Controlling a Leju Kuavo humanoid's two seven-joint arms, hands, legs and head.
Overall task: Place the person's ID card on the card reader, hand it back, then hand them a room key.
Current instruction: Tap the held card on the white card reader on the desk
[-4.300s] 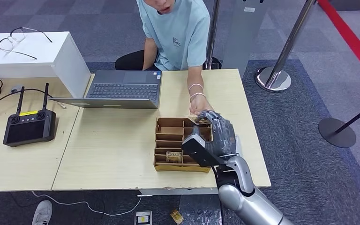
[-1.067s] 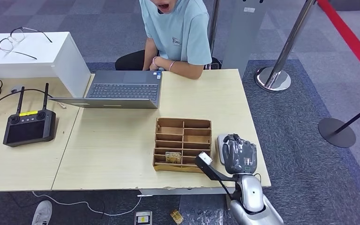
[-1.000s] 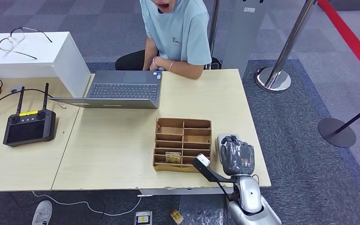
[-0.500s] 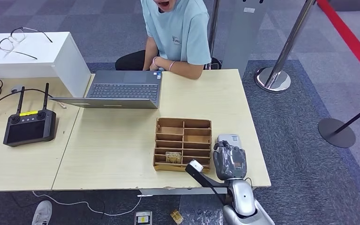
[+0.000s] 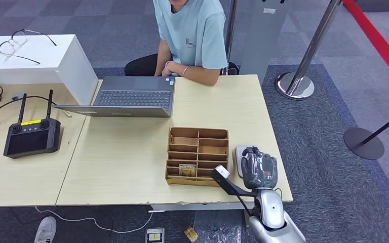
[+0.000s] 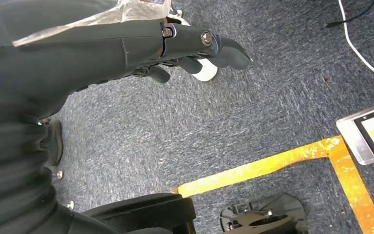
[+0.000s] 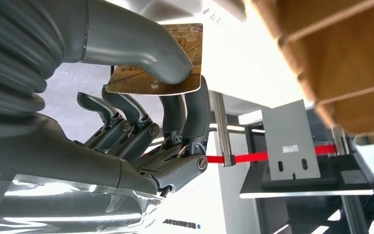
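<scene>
The robot's right hand, pinching the ID card, has moved from the person to over the card reader, starting the scan.

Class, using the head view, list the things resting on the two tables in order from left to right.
Black remote controller → laptop → wooden divided tray → card reader, with the robot's right hand over it holding a card.
</scene>
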